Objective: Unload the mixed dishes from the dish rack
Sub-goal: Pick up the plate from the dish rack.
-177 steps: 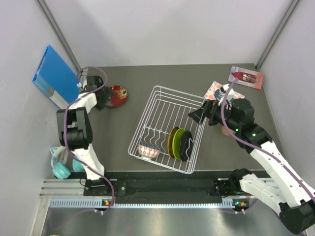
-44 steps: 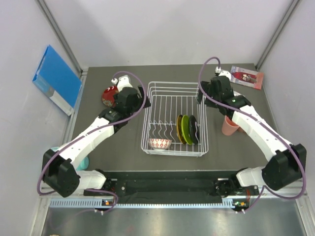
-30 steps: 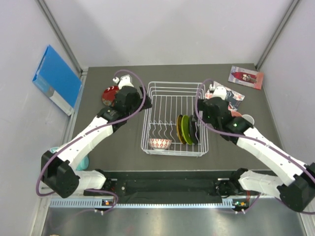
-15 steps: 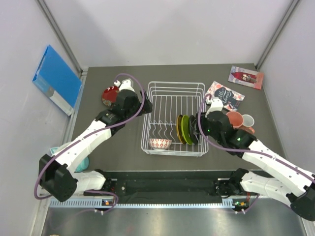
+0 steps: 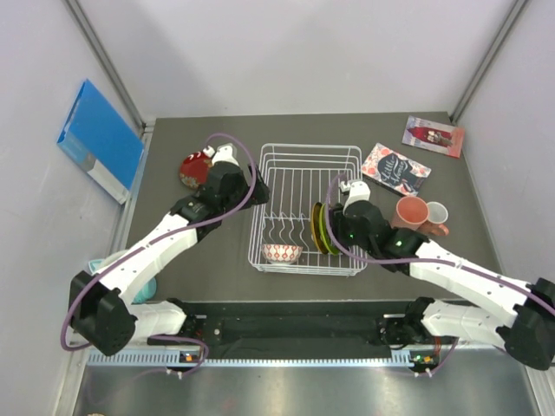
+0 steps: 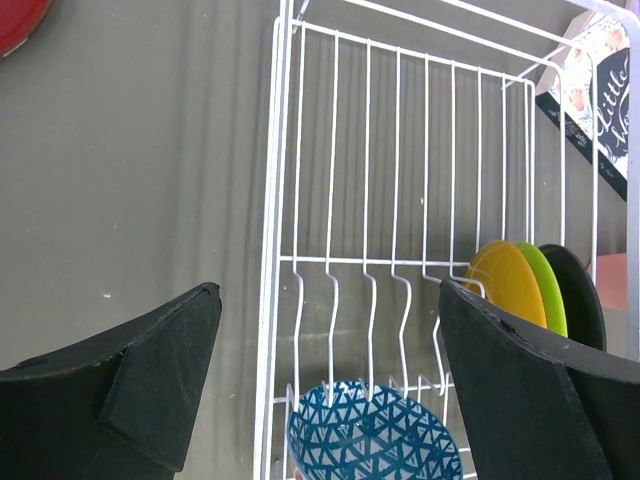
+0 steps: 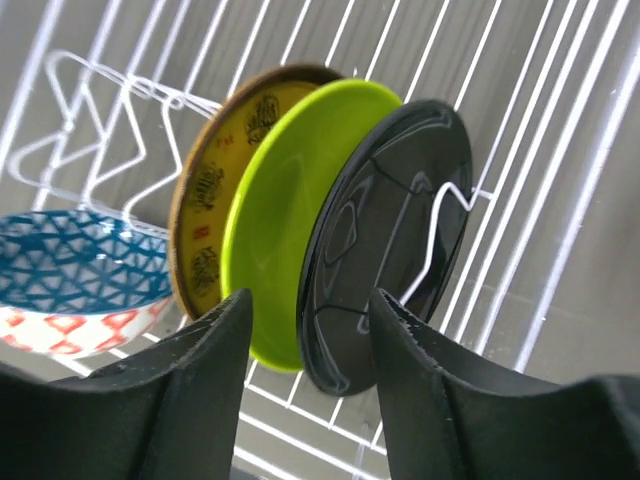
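Right gripper (image 7: 312, 300) is about half open, lime plate (image 7: 290, 190) and black plate (image 7: 390, 190) standing in the rack (image 5: 312, 147) dead centre, just above its gap.

The dish rack (image 5: 312, 146) is white. The amber plate (image 7: 205, 215) carries small dark figures; the lime-green plate (image 7: 285, 220) is plain, the black plate (image 7: 385, 220) glossy. The bowl (image 7: 70, 270) has blue and red triangles.

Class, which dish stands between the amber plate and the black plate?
The lime-green plate, upright in the dish rack; the right wrist view shows it clearest.
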Controlling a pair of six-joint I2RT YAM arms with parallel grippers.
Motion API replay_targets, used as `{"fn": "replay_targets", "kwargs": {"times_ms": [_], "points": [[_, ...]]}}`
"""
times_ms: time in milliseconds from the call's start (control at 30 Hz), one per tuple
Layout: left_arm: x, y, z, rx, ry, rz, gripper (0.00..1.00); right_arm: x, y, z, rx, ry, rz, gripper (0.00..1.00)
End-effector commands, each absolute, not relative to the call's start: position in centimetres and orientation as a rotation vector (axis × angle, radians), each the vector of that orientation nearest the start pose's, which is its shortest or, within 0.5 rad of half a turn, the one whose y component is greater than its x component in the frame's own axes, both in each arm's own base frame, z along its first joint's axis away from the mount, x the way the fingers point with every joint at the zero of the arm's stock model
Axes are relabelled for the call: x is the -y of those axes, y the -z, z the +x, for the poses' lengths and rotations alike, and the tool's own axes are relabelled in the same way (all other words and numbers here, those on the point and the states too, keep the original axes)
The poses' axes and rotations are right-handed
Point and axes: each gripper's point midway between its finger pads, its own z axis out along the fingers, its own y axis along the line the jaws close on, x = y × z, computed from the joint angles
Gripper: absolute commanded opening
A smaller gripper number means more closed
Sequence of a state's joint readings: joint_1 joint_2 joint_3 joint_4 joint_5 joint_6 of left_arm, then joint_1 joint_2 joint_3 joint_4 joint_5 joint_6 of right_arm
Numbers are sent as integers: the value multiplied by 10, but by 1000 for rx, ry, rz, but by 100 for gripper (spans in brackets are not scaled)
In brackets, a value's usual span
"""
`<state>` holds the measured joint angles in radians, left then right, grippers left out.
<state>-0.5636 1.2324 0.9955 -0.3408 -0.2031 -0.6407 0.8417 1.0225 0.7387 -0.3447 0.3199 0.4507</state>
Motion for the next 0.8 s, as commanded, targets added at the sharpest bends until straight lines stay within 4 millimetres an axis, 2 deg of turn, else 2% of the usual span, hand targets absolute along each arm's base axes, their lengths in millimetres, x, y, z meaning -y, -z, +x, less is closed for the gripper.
{"fn": "replay_targets", "kwargs": {"times_ms": [0,167,200,267,300,433,767], "points": [[195,-209,325,-2115,530,-214,94,-218,-142,243,-2166,-379,-282,46],[194,-205,322,-2122,525,-213,94,-217,-132,247,-2180,-331,-282,38],[193,-205,322,-2121,522,-215,94,-217,-131,248,-2180,-325,-286,31],[193,-204,322,-2122,521,-218,93,-216,-131,248,-2178,-317,-288,23],[193,-204,322,-2122,522,-216,93,-215,-132,249,-2177,-315,-282,15],[195,-204,322,-2123,530,-214,93,-213,-139,248,-2166,-305,-286,1],[202,-199,323,-2141,562,-209,92,-209,-170,248,-2114,-291,-298,0]]}}
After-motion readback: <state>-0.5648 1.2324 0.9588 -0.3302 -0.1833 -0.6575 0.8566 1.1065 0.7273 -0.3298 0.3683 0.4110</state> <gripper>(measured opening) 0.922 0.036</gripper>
